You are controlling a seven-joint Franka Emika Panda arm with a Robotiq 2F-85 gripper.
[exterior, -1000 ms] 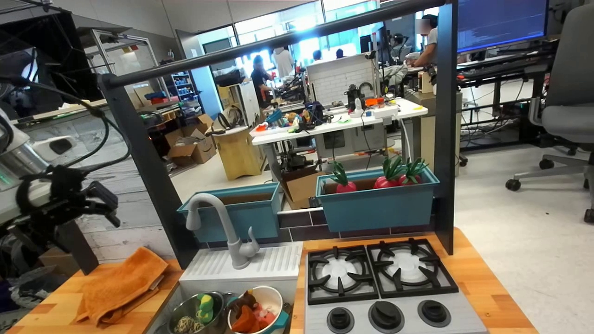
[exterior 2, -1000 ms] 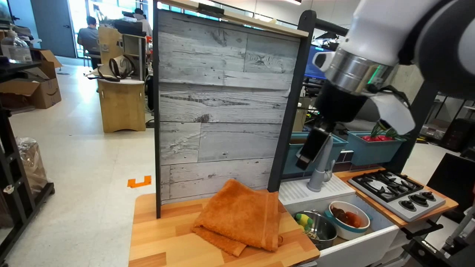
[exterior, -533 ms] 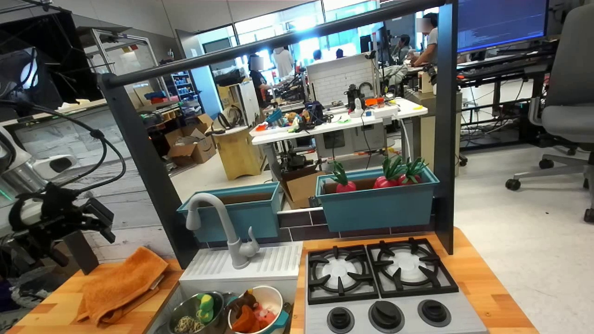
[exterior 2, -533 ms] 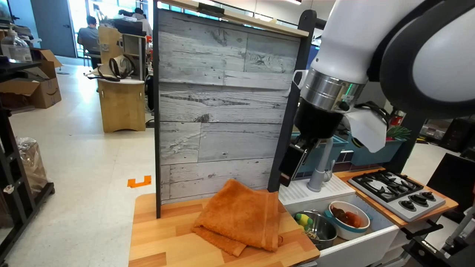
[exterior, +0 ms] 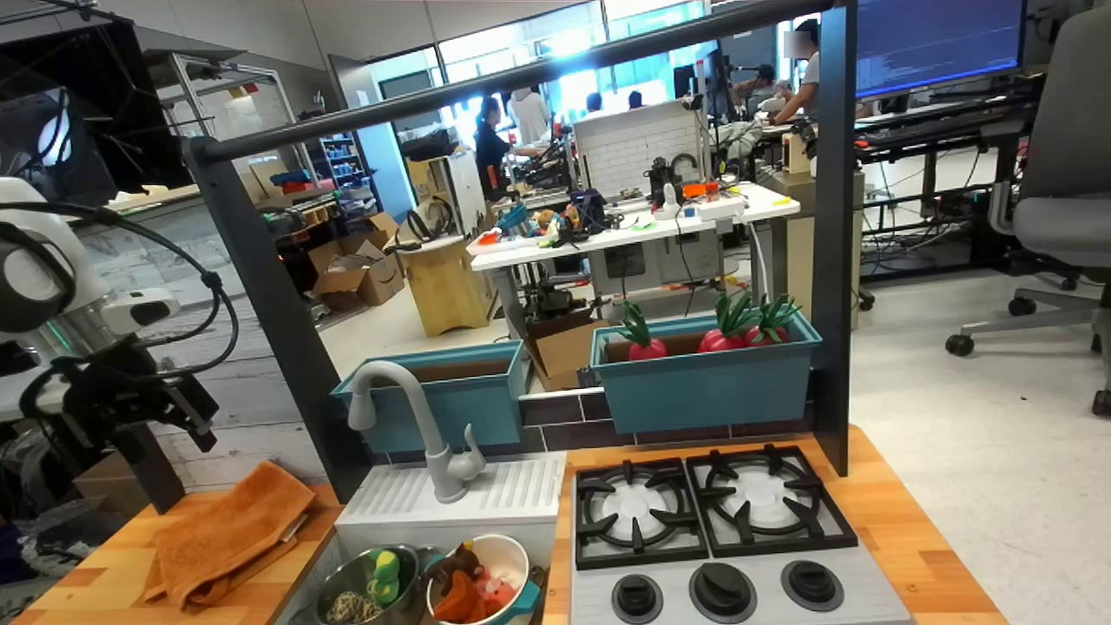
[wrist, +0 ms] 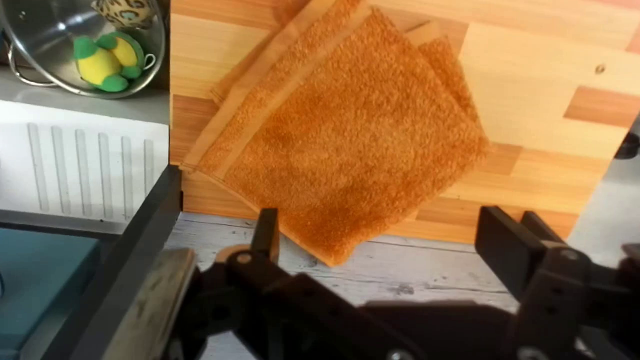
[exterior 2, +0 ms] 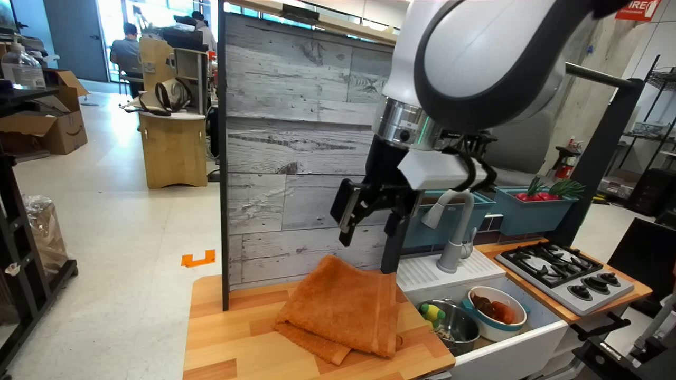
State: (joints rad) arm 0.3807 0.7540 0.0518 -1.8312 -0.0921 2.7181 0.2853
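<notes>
Black gripper (wrist: 385, 232): jaws wide apart, nothing between them, tips angled down. Hangs in the air above the orange terry towel (wrist: 345, 135), clear of it, near the whitewashed plank panel (exterior 2: 311, 148). Towel lies loosely folded on the wood-block countertop (exterior 2: 232, 343), flat woven band along one edge, a lower layer sticking out from under; one corner reaches the foot of the panel, can't tell whether it leans there.

Next to that, white sink (exterior 2: 512, 356). In it, side by side: steel pot (wrist: 50, 50) with a green-and-yellow plush toy (wrist: 107, 62) and a leopard-print item (wrist: 127, 12); white bowl (exterior: 514, 555), teal outside, holding brown, orange and pink items, too unclear to name. Gray faucet (exterior: 449, 482) stands upright on the ridged drainboard (exterior: 529, 486) behind the sink. Two-burner stovetop (exterior: 764, 503) with three black knobs (exterior: 723, 590) sits across the sink from the towel. At the back, two teal planter boxes (exterior: 712, 395), one with three red radishes (exterior: 647, 349), green tops up. Farther off, a cluttered white worktable (exterior: 764, 211).
</notes>
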